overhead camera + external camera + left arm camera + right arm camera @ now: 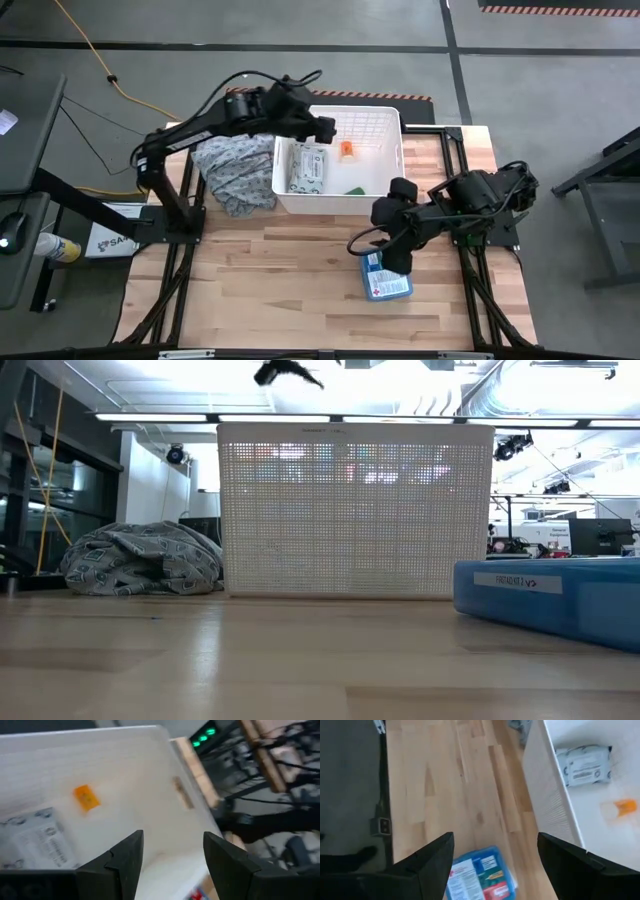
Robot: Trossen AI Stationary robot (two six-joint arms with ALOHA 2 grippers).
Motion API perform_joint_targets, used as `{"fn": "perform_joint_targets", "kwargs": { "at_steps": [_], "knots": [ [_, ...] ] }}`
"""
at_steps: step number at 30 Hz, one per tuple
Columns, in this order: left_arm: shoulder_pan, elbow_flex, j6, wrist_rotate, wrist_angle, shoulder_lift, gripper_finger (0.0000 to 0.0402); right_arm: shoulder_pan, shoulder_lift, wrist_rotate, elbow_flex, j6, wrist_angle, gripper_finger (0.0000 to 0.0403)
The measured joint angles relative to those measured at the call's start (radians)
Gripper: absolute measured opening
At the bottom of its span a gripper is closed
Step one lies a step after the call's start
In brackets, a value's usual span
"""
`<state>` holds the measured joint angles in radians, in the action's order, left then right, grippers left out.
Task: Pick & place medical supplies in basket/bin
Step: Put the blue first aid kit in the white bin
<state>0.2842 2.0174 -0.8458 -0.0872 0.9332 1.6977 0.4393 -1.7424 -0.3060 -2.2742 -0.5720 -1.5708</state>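
The white grid-walled basket [386, 122] stands at the table's far middle. Inside it lie the grey-white wipes pack [308, 168], the orange bottle [346, 151] and a green tube [354, 190]. The blue box [385, 280] lies flat on the table just near of the basket, also seen in the low view [550, 595]. My left gripper [325, 128] hangs open over the basket's far part [172, 855]. My right gripper [394, 264] hovers open above the blue box [480, 875], with a finger on either side [495, 865]. No white tube shows.
A grey patterned cloth heap [235, 170] lies against the basket's left wall [140, 560]. Bare wood spreads over the table's near half [270, 290]. The basket's near wall [547, 795] rises just beyond the blue box.
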Motion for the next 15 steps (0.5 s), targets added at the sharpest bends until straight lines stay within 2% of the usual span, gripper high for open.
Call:
{"fn": "perform_joint_targets", "kwargs": {
  "at_steps": [5, 11, 15],
  "knots": [
    [-0.047, 0.0, 0.007, 0.002, -0.021, -0.059, 0.0239, 0.0, 0.012, 0.046, 0.112, -0.055, 0.002, 0.0277],
    [-0.113, 0.0, 0.011, -0.013, -0.021, -0.11, 0.0239, 0.0, 0.032, 0.145, 0.391, -0.095, -0.002, 0.0277],
    [-0.157, 0.0, 0.021, -0.017, -0.039, -0.126, 0.0239, 0.004, 0.036, 0.172, 0.554, -0.179, -0.001, 0.0277]
  ]
}}
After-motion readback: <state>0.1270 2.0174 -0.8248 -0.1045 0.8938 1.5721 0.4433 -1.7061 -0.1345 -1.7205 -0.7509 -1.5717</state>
